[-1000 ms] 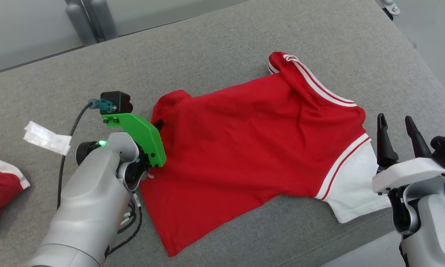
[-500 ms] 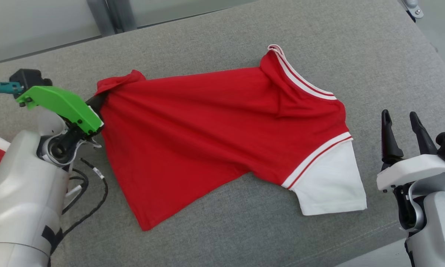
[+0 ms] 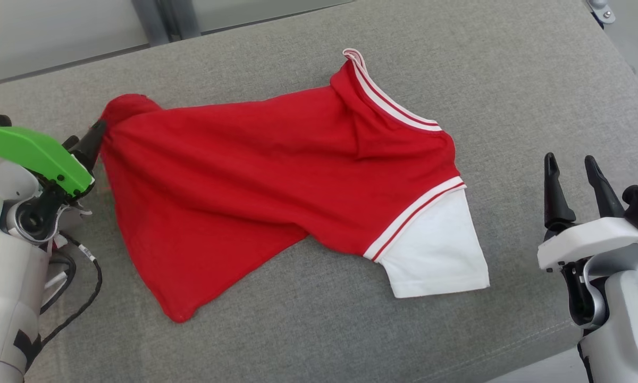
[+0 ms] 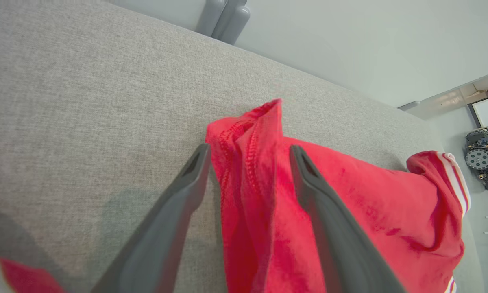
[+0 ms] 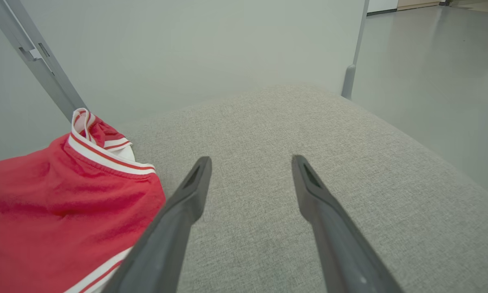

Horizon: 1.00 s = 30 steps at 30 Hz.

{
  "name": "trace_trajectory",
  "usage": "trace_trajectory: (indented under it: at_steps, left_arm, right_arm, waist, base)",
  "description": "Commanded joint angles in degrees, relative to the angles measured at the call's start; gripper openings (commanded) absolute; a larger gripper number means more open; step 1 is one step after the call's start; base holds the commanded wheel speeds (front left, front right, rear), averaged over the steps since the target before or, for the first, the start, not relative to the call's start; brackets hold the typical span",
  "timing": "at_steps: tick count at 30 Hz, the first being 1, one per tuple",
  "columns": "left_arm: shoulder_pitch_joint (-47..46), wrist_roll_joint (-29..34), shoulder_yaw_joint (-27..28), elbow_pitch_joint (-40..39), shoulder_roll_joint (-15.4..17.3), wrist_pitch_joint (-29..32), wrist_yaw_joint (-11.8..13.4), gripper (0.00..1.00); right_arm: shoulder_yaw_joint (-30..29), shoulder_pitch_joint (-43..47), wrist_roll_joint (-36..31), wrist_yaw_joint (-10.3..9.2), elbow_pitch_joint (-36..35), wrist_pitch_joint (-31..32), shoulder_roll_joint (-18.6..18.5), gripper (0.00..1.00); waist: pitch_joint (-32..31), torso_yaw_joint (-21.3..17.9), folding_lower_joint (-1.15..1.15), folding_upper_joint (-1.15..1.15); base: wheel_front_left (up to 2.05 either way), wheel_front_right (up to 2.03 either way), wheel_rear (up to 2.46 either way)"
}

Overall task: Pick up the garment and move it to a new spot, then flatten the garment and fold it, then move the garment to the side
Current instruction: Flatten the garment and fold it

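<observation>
Shirt [image 3: 255, 186]: red, lying mostly spread across the grey bench [image 3: 510, 80], hem end to the left, neck end to the right.
Collar [image 3: 383, 101]: red-and-white striped, on the far side, its tip turned up.
Sleeve [image 3: 436, 250]: white, flat on the bench at the right front.
Hem corner [image 4: 264, 118]: bunched into a raised fold at the shirt's left end.
Left gripper [image 4: 249, 149]: jaws apart, the raised fold standing between them, not clamped.
Right gripper [image 3: 569, 158]: jaws apart over bare bench, to the right of the sleeve and not touching it.
</observation>
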Motion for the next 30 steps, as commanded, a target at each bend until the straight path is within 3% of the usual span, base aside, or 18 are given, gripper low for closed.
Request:
trace_trajectory:
  at_steps: [1,7,12,16,23,27,30]
  left_arm:
    - [0.9,0.5,-0.5,-0.5,0.8,-0.6,-0.1,1.0]
    - [2.5,2.9,-3.3,-3.9,2.6,-4.4,-0.1,1.0]
    - [5.5,6.9,-5.1,-8.8,4.5,-11.8,0.0,1.0]
    - [8.9,9.7,-5.3,-13.9,5.2,-18.6,1.8,1.0]
    - [20.6,15.5,-4.4,-28.7,6.5,-29.6,9.5,1.0]
    - [30.1,19.4,-0.5,-38.1,6.4,-31.1,15.9,1.0]
    - [37.3,22.9,3.3,-45.5,4.0,-31.0,19.3,1.0]
  right_arm:
    - [0.1,-0.4,-0.1,0.03,0.1,-0.4,-0.1,1.0]
    - [0.7,0.4,-0.4,0.03,0.3,-0.6,-0.3,1.0]
    - [0.9,2.1,-0.6,0.03,0.5,-1.0,0.0,1.0]
    - [0.9,3.6,-0.8,0.03,0.6,-1.6,0.5,1.0]
    - [1.8,6.5,-1.0,0.03,-0.7,-3.7,1.2,1.0]
    - [3.8,8.5,-0.3,0.03,-1.4,-4.8,0.9,1.0]
    - [4.6,10.1,0.1,0.03,-2.3,-5.3,0.7,1.0]
  waist:
    - [-0.8,0.9,0.0,0.0]
    - [-3.9,4.0,0.0,0.0]
    - [-7.4,6.8,0.0,0.0]
    - [-9.8,8.9,0.0,0.0]
    - [-12.3,11.2,0.0,0.0]
    - [-14.2,11.8,0.0,0.0]
    - [-15.1,12.0,0.0,0.0]
  base:
    - [0.0,0.0,0.0]
    - [0.0,0.0,0.0]
    - [0.0,0.0,0.0]
    - [0.0,0.0,0.0]
    - [0.0,0.0,0.0]
    - [0.0,0.0,0.0]
    - [0.0,0.0,0.0]
